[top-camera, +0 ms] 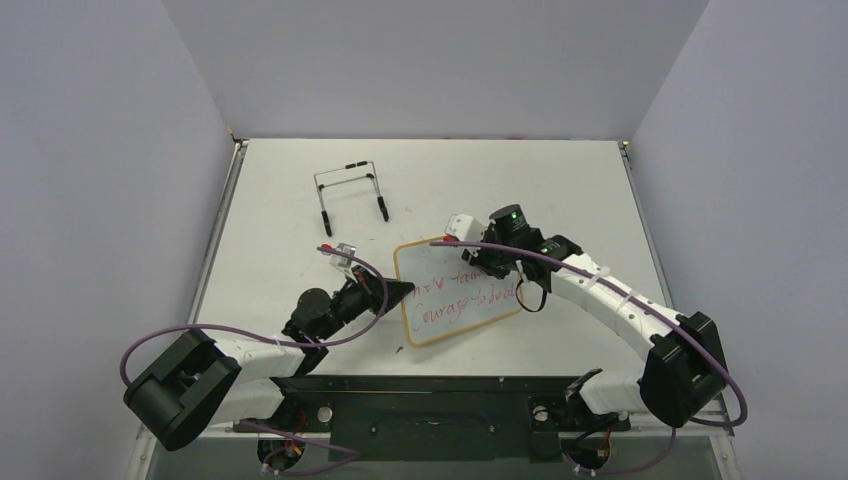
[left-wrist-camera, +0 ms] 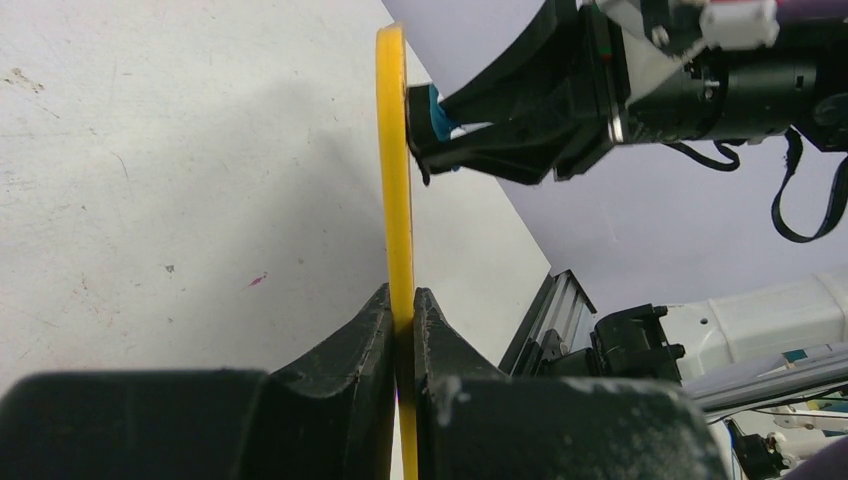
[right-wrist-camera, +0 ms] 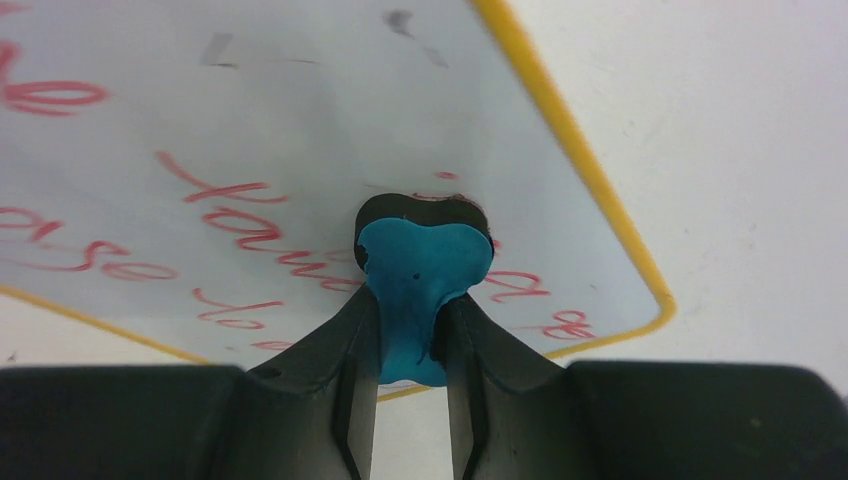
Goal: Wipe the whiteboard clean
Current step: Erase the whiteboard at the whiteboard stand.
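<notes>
Near the front middle of the table (top-camera: 300,190), the whiteboard (top-camera: 460,290) is held turned at an angle between the two arms, red handwriting across its face. The left arm runs low from its base at the near left, elbow folded close to the table edge, forearm reaching rightward to the board's left edge. The left gripper (top-camera: 400,292) is rolled onto its side there, and its jaws are clamped on the yellow frame, which passes edge-on between the fingers (left-wrist-camera: 370,330) in the left wrist view. The board is lifted off the table.

The right arm bends out wide at the near right, its forearm sweeping back leftward over the board's upper right part, the wrist tipped down toward the surface. The right gripper (top-camera: 490,262) has its jaws pinched tight on a blue eraser (right-wrist-camera: 420,270), whose rounded end is pressed against the white surface among the red words.

A silver wire stand (top-camera: 350,190) is farther back on the table, well apart from the board.
</notes>
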`<state>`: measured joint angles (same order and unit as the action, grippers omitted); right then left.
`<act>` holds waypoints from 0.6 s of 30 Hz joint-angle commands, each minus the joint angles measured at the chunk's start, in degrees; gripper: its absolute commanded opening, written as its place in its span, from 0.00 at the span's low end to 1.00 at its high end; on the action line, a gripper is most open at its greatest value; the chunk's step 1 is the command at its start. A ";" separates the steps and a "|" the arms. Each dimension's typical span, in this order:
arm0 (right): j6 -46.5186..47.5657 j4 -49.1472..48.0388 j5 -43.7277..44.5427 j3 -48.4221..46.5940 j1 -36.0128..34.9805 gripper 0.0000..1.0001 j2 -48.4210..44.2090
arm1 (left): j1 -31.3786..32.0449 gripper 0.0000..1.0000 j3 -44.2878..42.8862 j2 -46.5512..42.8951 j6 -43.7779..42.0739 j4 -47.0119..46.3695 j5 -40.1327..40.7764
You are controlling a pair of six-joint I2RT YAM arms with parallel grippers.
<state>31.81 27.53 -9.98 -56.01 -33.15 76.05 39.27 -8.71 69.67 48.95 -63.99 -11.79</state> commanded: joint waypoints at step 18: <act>4.24 6.43 -7.68 -3.86 -1.79 0.00 1.27 | 0.30 0.00 -2.54 1.30 -0.38 -6.84 -4.12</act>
<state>29.56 27.55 -8.86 -57.93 -32.34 76.69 39.27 -8.78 71.09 49.10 -64.77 -12.91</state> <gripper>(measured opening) 0.218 0.051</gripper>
